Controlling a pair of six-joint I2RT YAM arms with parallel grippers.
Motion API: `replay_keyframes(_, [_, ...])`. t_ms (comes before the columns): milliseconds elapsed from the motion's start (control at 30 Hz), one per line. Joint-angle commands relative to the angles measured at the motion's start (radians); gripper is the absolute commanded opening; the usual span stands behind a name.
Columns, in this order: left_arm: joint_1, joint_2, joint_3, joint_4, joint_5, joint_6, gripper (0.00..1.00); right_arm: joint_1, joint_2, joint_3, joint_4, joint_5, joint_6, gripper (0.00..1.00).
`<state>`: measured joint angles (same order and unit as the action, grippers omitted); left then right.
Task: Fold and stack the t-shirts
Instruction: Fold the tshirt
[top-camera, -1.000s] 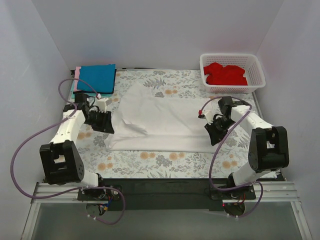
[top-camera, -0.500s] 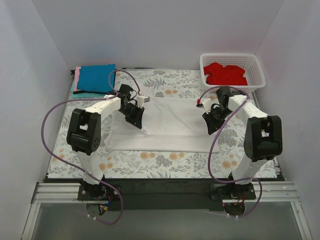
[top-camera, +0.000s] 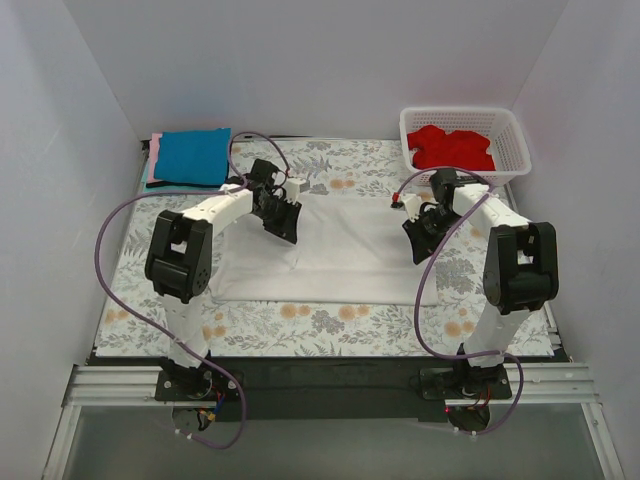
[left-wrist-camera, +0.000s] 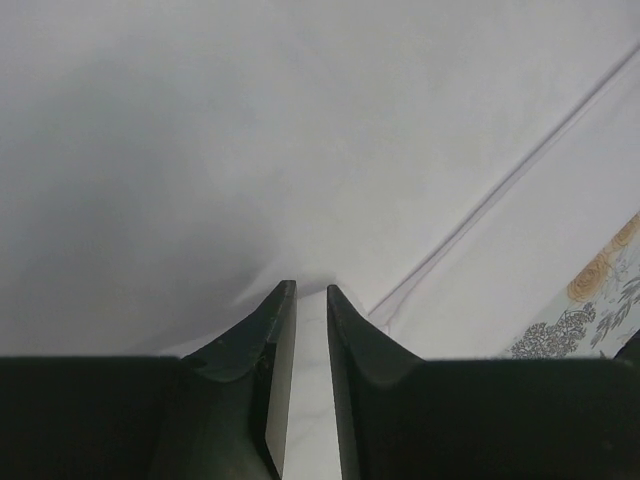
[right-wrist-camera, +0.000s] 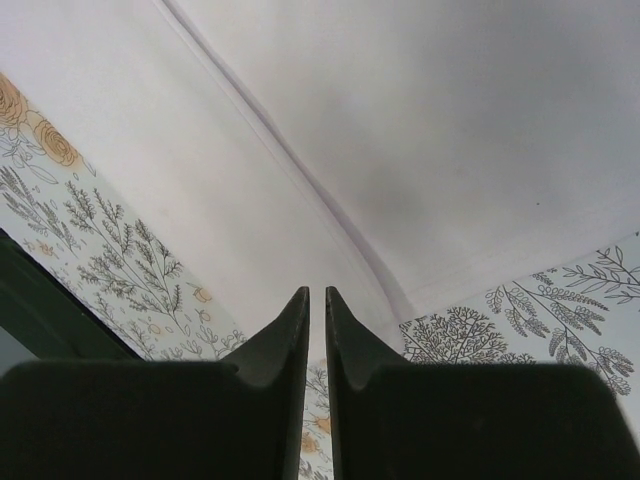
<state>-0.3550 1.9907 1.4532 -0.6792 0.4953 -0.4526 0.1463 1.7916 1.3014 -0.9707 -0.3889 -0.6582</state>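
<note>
A white t-shirt (top-camera: 350, 255) lies spread in the middle of the floral table cloth (top-camera: 330, 320). My left gripper (top-camera: 283, 222) is at its upper left part, slightly open above the white cloth, which shows through the gap between the fingers in the left wrist view (left-wrist-camera: 311, 290). My right gripper (top-camera: 418, 240) is at the shirt's right edge with its jaws shut; the right wrist view (right-wrist-camera: 316, 292) shows table cloth through the slit. A red t-shirt (top-camera: 450, 148) lies in the basket. A folded blue t-shirt (top-camera: 192, 155) lies on a pink one (top-camera: 153, 168) at the back left.
The white lattice basket (top-camera: 514, 152) stands at the back right corner. White walls close in the table on three sides. Purple cables loop from both arms over the table's left and right sides.
My left gripper has swung from the shirt's left side up and right. My right gripper has moved a little up along the right edge.
</note>
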Motion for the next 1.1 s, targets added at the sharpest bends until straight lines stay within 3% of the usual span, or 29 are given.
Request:
replay_keyframes(0, [0.023, -0.165, -0.017, -0.036, 0.006, 0.005, 0.19, 0.012, -0.04, -0.005, -0.022, -0.031, 0.008, 0.17])
replay_keyframes(200, [0.172, -0.32, -0.192, -0.106, 0.0, 0.04, 0.2, 0.047, -0.072, -0.122, 0.013, -0.018, -0.008, 0.17])
replay_keyframes(367, [0.292, -0.36, -0.341, -0.134, -0.029, 0.103, 0.19, 0.059, -0.043, -0.204, 0.073, 0.033, -0.017, 0.16])
replay_keyframes(633, [0.303, -0.464, -0.641, -0.08, -0.101, 0.16, 0.18, 0.071, -0.067, -0.364, 0.15, 0.108, -0.034, 0.15])
replay_keyframes(767, [0.301, -0.53, -0.712, -0.114, -0.115, 0.189, 0.16, 0.11, -0.127, -0.454, 0.144, 0.116, -0.038, 0.15])
replay_keyframes(867, [0.301, -0.587, -0.7, -0.176, -0.126, 0.23, 0.14, 0.128, -0.19, -0.472, 0.092, 0.134, -0.057, 0.15])
replay_keyframes(933, [0.301, -0.616, -0.674, -0.204, -0.123, 0.245, 0.15, 0.128, -0.211, -0.409, 0.029, 0.058, -0.072, 0.16])
replay_keyframes(1033, [0.301, -0.597, -0.553, -0.247, -0.063, 0.27, 0.22, 0.124, -0.216, -0.273, -0.083, -0.008, -0.1, 0.22])
replay_keyframes(1067, [0.301, -0.578, -0.512, -0.262, -0.037, 0.272, 0.27, 0.112, -0.213, -0.234, -0.088, -0.007, -0.1, 0.28])
